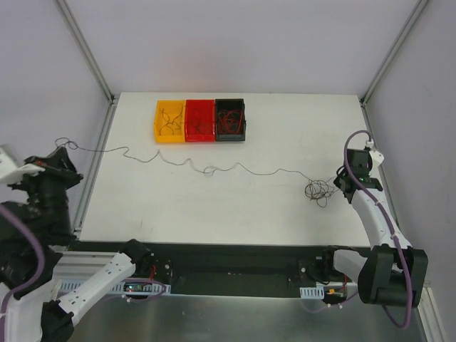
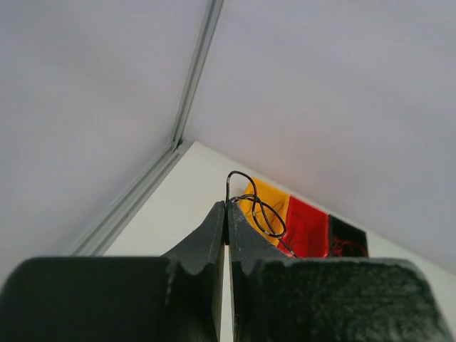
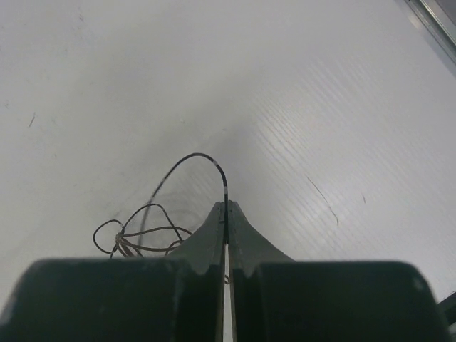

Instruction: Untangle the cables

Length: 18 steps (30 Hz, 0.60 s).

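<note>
I am holding the left gripper (image 2: 226,207) clamped on a hair-thin cable (image 2: 229,187), right gripper (image 3: 225,207) clamped on a strand (image 3: 224,184) beside the tangle (image 1: 318,190), its strands blurring together.

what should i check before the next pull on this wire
1. Left gripper shut on the wire: ok, an end loops out past its tips.
2. Right gripper shut on the wire: ok.
3. Wire has slack: ok, it lies wavy, not taut.
4. Wire free of knots: not ok, a clump sits beside the right gripper.
5. Which strand leaves the clump: cannot tell.
6. Wire apart from the bins: ok, it passes on the arms' side of them.
</note>
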{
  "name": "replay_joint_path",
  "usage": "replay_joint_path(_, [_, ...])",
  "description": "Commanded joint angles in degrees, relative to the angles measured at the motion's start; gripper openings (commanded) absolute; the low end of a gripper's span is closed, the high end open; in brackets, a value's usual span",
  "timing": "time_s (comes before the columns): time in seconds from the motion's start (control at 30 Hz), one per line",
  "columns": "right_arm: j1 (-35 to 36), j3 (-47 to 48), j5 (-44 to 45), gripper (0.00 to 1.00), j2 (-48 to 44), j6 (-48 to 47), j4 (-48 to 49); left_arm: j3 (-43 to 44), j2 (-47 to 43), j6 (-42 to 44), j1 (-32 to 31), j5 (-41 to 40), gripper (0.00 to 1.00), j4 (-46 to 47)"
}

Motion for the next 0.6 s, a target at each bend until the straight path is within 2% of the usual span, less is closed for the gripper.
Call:
replay_joint_path(0.0, [-0.47,2.22,4.73,0.00,2.27,-0.86,0.06,1.37,-2.02,4.85,0.21,5.75,0.00,0.65])
replay_joint_path(0.1, [-1.43,3.89,4.83,0.00,3.76,-0.95,-0.47,-1.01,-0.98,5.38,0.21,7.09,0.00,-1.90])
replay_joint_path(0.2, [-3.36,5.73,4.91,0.00,5.17,-1.04,-2.40,-0.84,0.78,6.08,0.12,4.64,0.00,-4.97])
replay_joint_path(0.37, [-4.86,6.70,2.99,0.00,6.31,-2.09,-1.97,-3.20,1.40,10.13,0.21,4.72,0.00,-5.15])
replay_joint_path(0.4, [-4.86,7.49,-0.68,0.03,6.75,-2.09,-2.58,-3.91,1.75,9.52,0.21,5.41,0.00,-5.33])
replay_joint_path(0.47, [-3.82,9.77,-14.78,0.18,7.28,-3.06,-3.28,-5.49,2.63,6.80,0.21,10.84,0.00,-5.68])
replay_joint_path(0.5, [-1.63,10.74,-18.08,0.26,7.11,-3.32,-3.20,-6.10,3.24,4.79,0.21,15.48,0.00,-5.77])
replay_joint_path(0.57, [5.65,14.86,-12.79,0.40,6.58,-5.07,-5.56,-6.64,5.96,0.14,0.21,23.14,0.00,-6.38])
